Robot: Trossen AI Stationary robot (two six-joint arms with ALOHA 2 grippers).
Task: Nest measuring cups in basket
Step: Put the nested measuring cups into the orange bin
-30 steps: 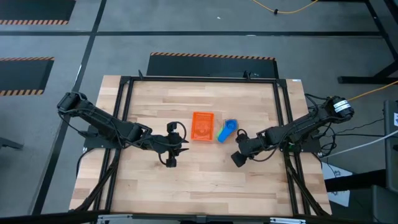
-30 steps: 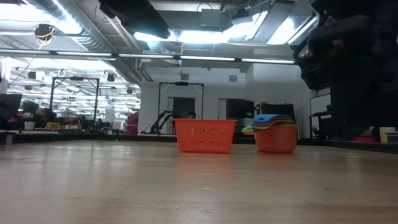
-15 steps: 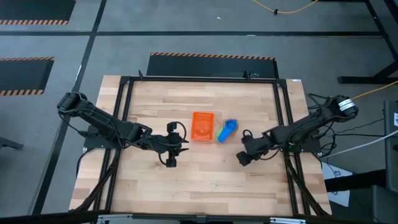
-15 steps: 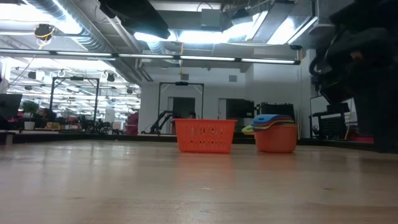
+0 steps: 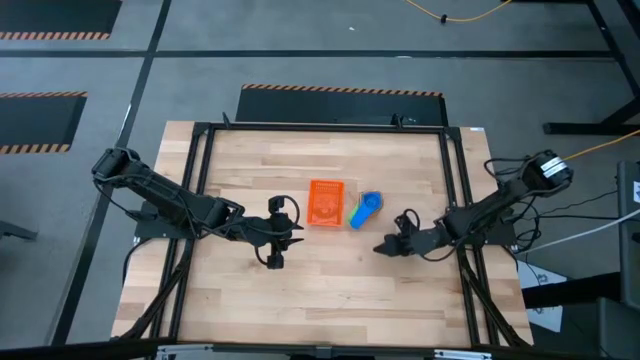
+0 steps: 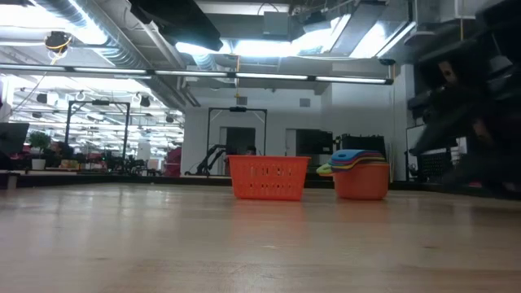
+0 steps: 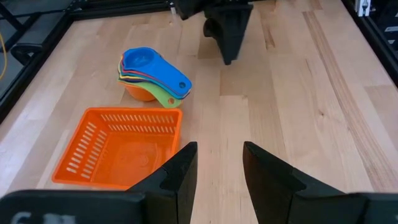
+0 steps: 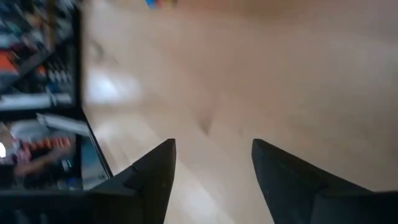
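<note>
1. The measuring cups (image 5: 366, 210) sit nested in one stack on the table (image 5: 300, 290), blue one on top, just beside the basket (image 5: 325, 203) and outside it.
2. In the left wrist view the stack's handles fan out toward the basket's corner, and the orange basket holds nothing.
3. The left end effector (image 5: 275, 262) hovers over the table near the basket, on the side away from the cups; its fingers (image 7: 180, 174) stand partly apart, gripping nothing.
4. The right end effector (image 5: 381, 247) hangs low, near the cups but not touching them, fingers (image 8: 155, 171) about half open, nothing between them.
</note>
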